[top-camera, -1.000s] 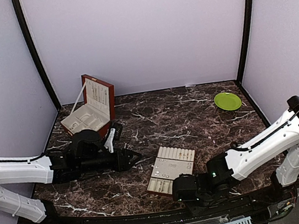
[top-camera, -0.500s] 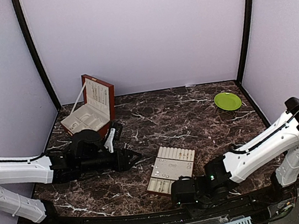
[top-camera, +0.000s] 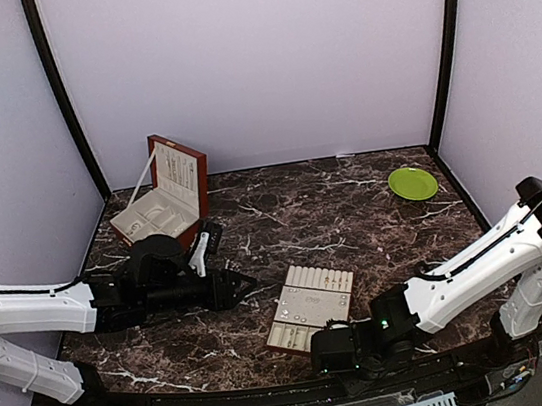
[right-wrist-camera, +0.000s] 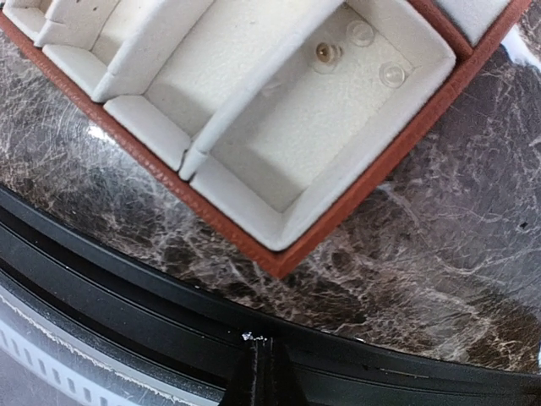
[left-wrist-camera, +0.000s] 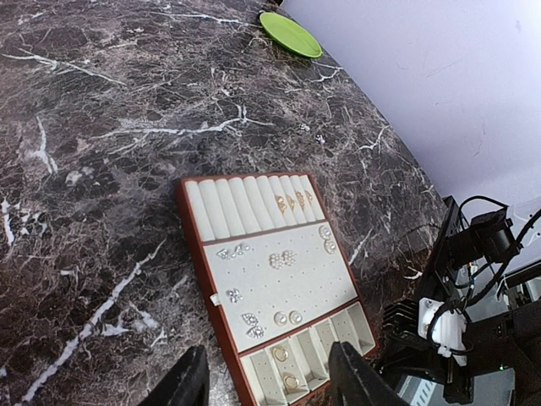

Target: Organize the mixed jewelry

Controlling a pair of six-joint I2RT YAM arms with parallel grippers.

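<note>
The cream slotted tray (top-camera: pixel 313 308) with a red-brown rim lies on the marble between my arms. In the left wrist view several pale earrings (left-wrist-camera: pixel 283 258) sit on its dotted middle panel and gold rings (left-wrist-camera: pixel 280 353) in its end compartments. My left gripper (top-camera: pixel 245 285) is open and empty, left of the tray and above the table (left-wrist-camera: pixel 269 355). My right gripper (top-camera: pixel 318 351) is down at the table's near edge beside the tray's near corner (right-wrist-camera: pixel 279 254). It is shut (right-wrist-camera: pixel 262 342) with a tiny silvery piece of jewelry (right-wrist-camera: pixel 252 337) pinched at its tips. Small clear studs (right-wrist-camera: pixel 328 52) lie in the corner compartment.
An open red-brown wooden box (top-camera: pixel 167 192) with a cream lining stands at the back left. A green plate (top-camera: pixel 413 183) sits at the back right and shows in the left wrist view (left-wrist-camera: pixel 290 34). Two tiny pale specks (left-wrist-camera: pixel 311 132) lie on the marble below the plate. A black rail (right-wrist-camera: pixel 169 321) runs along the table's near edge.
My right gripper has shifted slightly left and toward the table's near edge. The left arm and the tray have not moved.
</note>
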